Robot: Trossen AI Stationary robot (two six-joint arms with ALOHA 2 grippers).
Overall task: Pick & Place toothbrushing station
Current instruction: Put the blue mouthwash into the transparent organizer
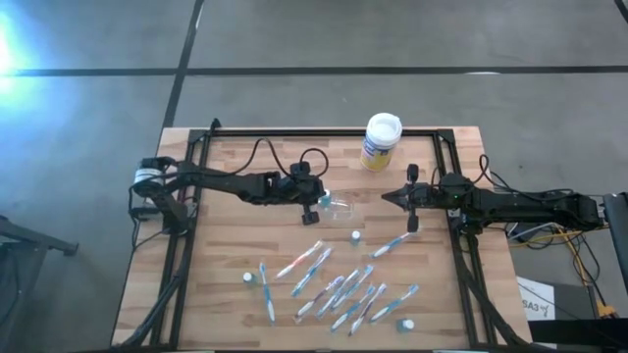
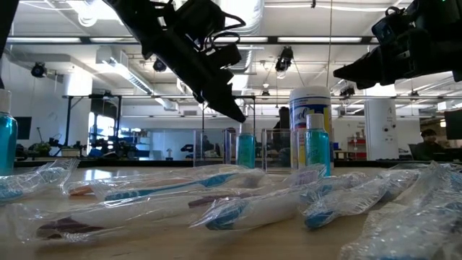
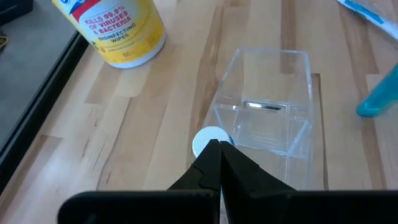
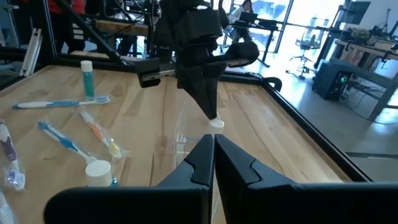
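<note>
In the high view, left of centre, the left gripper (image 1: pixel 322 203) hangs with its fingers together just beside the clear holder (image 1: pixel 340 206), holding nothing, while wrapped toothbrushes (image 1: pixel 312 265) and white-capped teal bottles lie scattered across the lower middle. At centre right, the right gripper (image 1: pixel 390 197) is likewise pinched together and empty, facing the holder. Loading appears already begun; next, a gripper must open and descend onto a brush.

Floor (image 1: pixel 412 39): grey, crossed by dark lines
Ceiling (image 2: pixel 303 32): strip lights glowing
Windows (image 4: pixel 292 15): bright daylight
Desks (image 4: pixel 357 53): far side
</note>
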